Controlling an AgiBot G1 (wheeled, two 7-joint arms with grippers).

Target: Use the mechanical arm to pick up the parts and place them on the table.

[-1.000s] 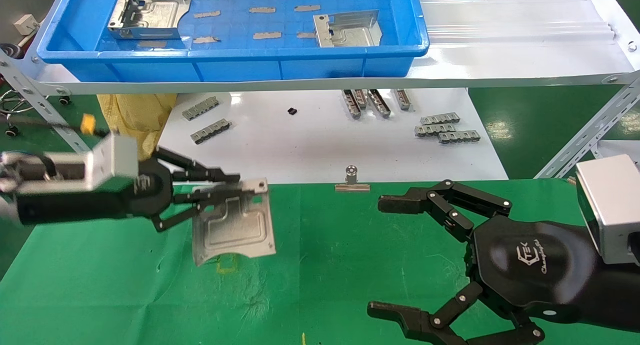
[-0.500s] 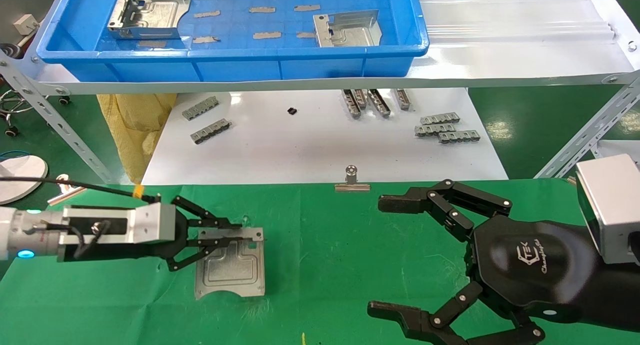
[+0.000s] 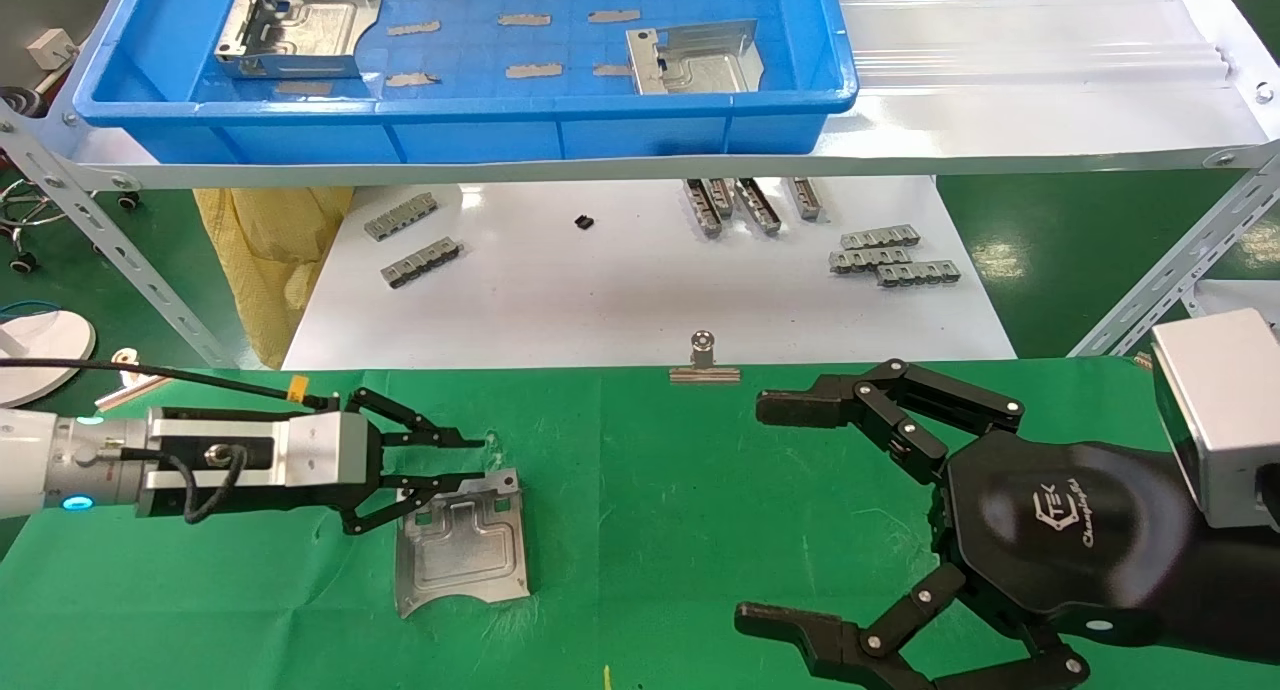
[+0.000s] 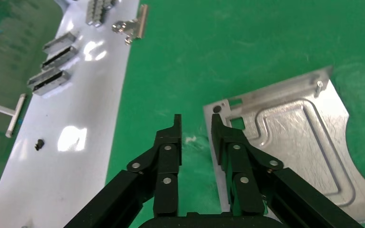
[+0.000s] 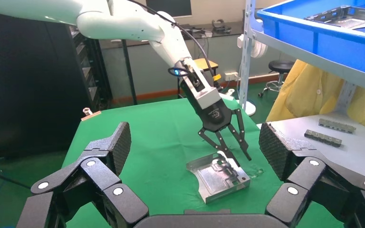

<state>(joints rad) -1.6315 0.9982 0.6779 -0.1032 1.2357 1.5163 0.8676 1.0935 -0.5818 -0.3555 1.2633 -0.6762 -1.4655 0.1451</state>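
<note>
A silver-grey stamped part (image 3: 462, 555) lies flat on the green-cloth table (image 3: 650, 490), left of centre. My left gripper (image 3: 482, 460) is low at the part's far edge with its fingers slightly apart. In the left wrist view the left gripper (image 4: 196, 121) shows bare cloth between its fingers, and one fingertip (image 4: 217, 127) rests over the edge of the part (image 4: 294, 142). My right gripper (image 3: 768, 515) is wide open and empty at the front right. The right wrist view shows the right gripper (image 5: 195, 142), the part (image 5: 218, 178) and the left gripper (image 5: 244, 159) beyond.
A blue tray (image 3: 450, 120) on the upper shelf holds two more parts (image 3: 300, 25) (image 3: 695, 60). Behind the table a white board (image 3: 620, 280) carries small grey notched bars (image 3: 890, 252). A binder clip (image 3: 704, 360) sits on the cloth's far edge. Shelf legs slant at both sides.
My left gripper came down with the part, set it flat on the green cloth and opened its fingers off it. The right arm has not moved.
</note>
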